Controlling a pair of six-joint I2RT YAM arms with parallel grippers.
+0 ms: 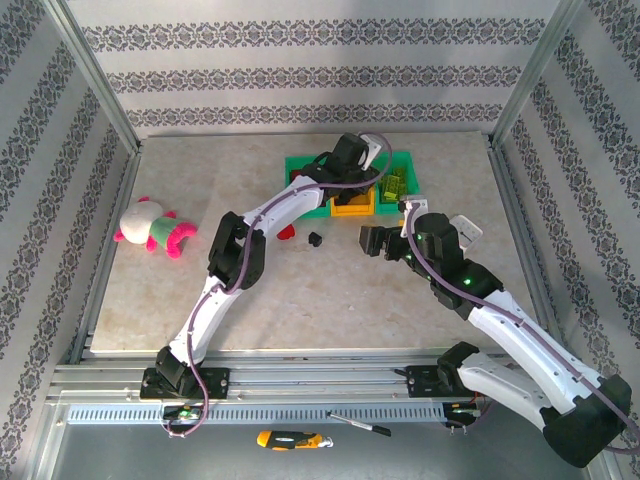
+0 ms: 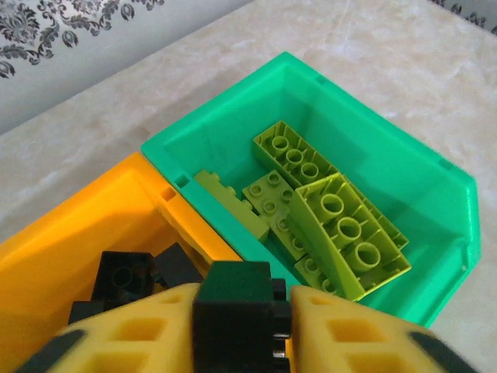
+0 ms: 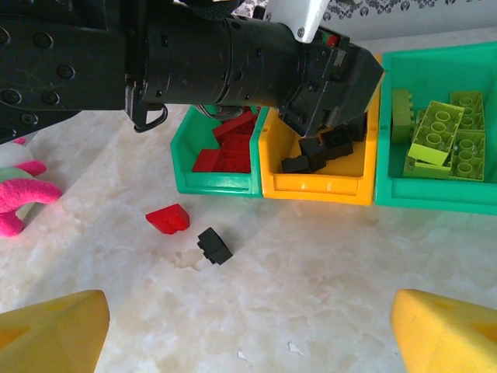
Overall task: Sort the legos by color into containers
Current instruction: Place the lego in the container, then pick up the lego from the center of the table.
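- The left gripper [image 2: 241,330] is pinching a small black plastic brick [image 2: 233,295] between its yellow fingers. It hovers over the orange-yellow middle bin [image 2: 70,225] — the one that holds the other black bricks [image 2: 124,281].
- The right gripper [image 3: 248,334] hangs well above the marble-patterned tabletop [image 3: 326,264], its jaws spread wide with nothing between them.
- Sorted, as far as the pictures show:
  - red bricks [image 3: 225,148] lie in the left green bin [image 3: 217,185];
  - black ones lie in the middle bin;
  - lime-green bricks [image 2: 326,210] lie in the right green bin [image 2: 388,155].
  - No colour looks mixed in (though the left arm hides part of the middle bin in the right wrist view).
- On the table lie one loose red brick [image 3: 168,219] and one loose black brick [image 3: 214,245]. They sit near each other, just in front of the left green bin and near the right gripper.
- My judgement — the task is nearly done. The held brick needs releasing into the middle bin, and then two pickups would finish the sort.
- A pink, white and green plush toy [image 1: 150,228] lies well apart on the left and is no part of the job.
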